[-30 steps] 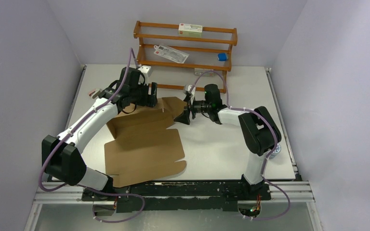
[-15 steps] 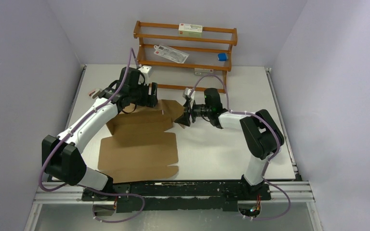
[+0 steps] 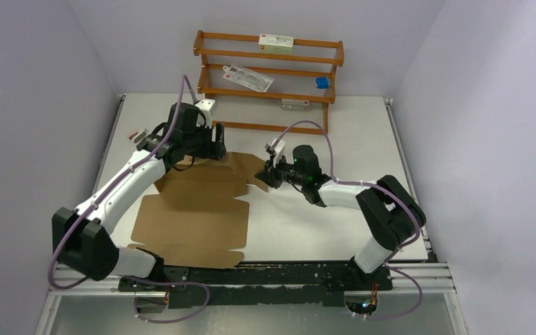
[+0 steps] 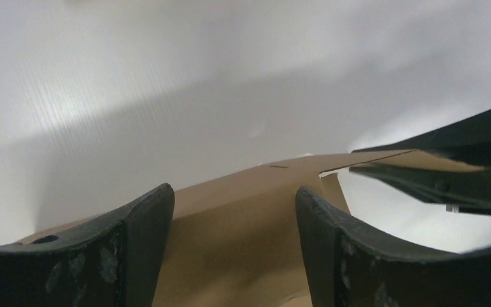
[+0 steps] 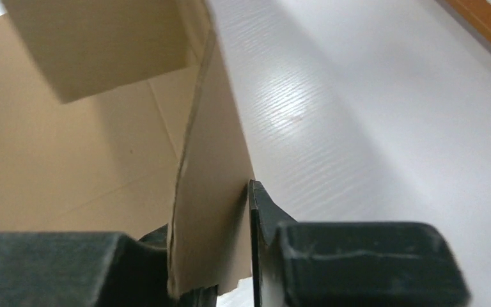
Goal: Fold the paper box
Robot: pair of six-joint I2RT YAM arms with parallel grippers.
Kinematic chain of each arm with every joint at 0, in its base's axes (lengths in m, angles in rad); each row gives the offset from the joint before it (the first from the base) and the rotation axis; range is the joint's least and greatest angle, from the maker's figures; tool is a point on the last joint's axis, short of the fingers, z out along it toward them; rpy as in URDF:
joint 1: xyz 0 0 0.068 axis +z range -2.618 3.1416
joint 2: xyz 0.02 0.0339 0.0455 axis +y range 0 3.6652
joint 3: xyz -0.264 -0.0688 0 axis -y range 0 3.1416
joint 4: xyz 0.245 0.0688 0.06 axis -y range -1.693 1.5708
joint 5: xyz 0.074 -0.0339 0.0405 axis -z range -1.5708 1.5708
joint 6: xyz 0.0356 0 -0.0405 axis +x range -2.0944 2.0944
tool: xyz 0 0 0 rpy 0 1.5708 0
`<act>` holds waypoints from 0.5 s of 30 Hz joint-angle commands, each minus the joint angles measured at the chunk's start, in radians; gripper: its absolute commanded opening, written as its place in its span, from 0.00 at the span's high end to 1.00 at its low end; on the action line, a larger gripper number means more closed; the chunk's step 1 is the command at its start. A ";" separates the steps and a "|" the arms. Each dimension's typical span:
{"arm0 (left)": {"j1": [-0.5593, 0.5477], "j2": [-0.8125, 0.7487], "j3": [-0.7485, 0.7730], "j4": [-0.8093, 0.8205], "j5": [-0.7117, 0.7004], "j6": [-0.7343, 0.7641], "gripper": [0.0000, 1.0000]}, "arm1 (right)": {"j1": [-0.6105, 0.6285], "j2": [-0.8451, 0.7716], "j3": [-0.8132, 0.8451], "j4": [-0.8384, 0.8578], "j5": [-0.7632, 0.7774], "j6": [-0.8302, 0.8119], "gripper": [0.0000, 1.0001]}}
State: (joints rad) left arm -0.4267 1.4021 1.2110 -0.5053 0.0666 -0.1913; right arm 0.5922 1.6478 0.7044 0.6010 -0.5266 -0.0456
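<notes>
The paper box [image 3: 195, 209] is a flat brown cardboard sheet with flaps, lying left of the table's centre. Its far right flap [image 5: 214, 192] stands upright, pinched between the fingers of my right gripper [image 3: 265, 173], which is shut on it [image 5: 211, 217]. My left gripper [image 3: 213, 148] hovers over the box's far edge. In the left wrist view its fingers [image 4: 234, 190] stand wide apart, open, with the cardboard [image 4: 243, 224] beyond them and nothing held. The right gripper's dark fingers [image 4: 447, 173] show at that view's right edge.
An orange-brown wooden rack [image 3: 269, 98] stands at the back of the white table [image 3: 335, 209], carrying white cartons [image 3: 276, 43] and a small blue item [image 3: 322, 82]. Grey walls close in the left, right and back.
My right gripper has closed onto the box's upright flap and its arm has dropped lower. The box sheet has slid toward the near left. The left gripper shifted slightly left, staying open.
</notes>
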 commanded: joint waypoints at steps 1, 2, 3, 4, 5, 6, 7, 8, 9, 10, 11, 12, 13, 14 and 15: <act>-0.023 -0.144 -0.060 -0.001 -0.080 -0.043 0.26 | 0.006 -0.057 -0.012 -0.009 0.157 0.001 0.81; -0.043 -0.180 -0.082 0.009 -0.116 -0.059 0.25 | 0.005 -0.064 -0.011 -0.022 0.162 -0.003 0.82; -0.072 -0.213 -0.104 0.018 -0.157 -0.076 0.25 | 0.005 -0.069 -0.012 -0.028 0.163 -0.006 0.83; -0.109 -0.244 -0.131 0.027 -0.202 -0.098 0.23 | 0.005 -0.074 -0.013 -0.033 0.164 -0.008 0.83; -0.151 -0.274 -0.158 0.040 -0.239 -0.121 0.22 | 0.005 -0.078 -0.015 -0.035 0.166 -0.010 0.84; -0.187 -0.297 -0.184 0.052 -0.269 -0.137 0.21 | 0.006 -0.080 -0.015 -0.038 0.167 -0.011 0.84; -0.221 -0.319 -0.206 0.056 -0.296 -0.161 0.21 | 0.005 -0.081 -0.015 -0.043 0.167 -0.013 0.85; -0.248 -0.337 -0.227 0.063 -0.321 -0.181 0.20 | 0.006 -0.082 -0.016 -0.046 0.166 -0.013 0.85; -0.277 -0.353 -0.249 0.069 -0.339 -0.198 0.19 | 0.006 -0.083 -0.017 -0.048 0.165 -0.015 0.86; -0.293 -0.369 -0.270 0.075 -0.357 -0.217 0.19 | 0.007 -0.084 -0.020 -0.049 0.166 -0.017 0.86; -0.320 -0.384 -0.294 0.087 -0.373 -0.230 0.19 | 0.007 -0.086 -0.023 -0.048 0.167 -0.017 0.87; -0.342 -0.401 -0.321 0.103 -0.387 -0.241 0.18 | 0.007 -0.088 -0.026 -0.047 0.170 -0.017 0.88; -0.364 -0.413 -0.349 0.121 -0.408 -0.253 0.18 | 0.008 -0.091 -0.029 -0.047 0.174 -0.016 0.90; -0.384 -0.421 -0.382 0.142 -0.422 -0.266 0.17 | 0.009 -0.094 -0.031 -0.045 0.177 -0.013 0.91; -0.406 -0.427 -0.412 0.165 -0.432 -0.279 0.17 | 0.008 -0.096 -0.032 -0.042 0.179 -0.011 0.92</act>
State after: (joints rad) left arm -0.7654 1.0077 0.8928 -0.4313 -0.2512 -0.3866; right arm 0.5968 1.5799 0.6880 0.5541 -0.3733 -0.0498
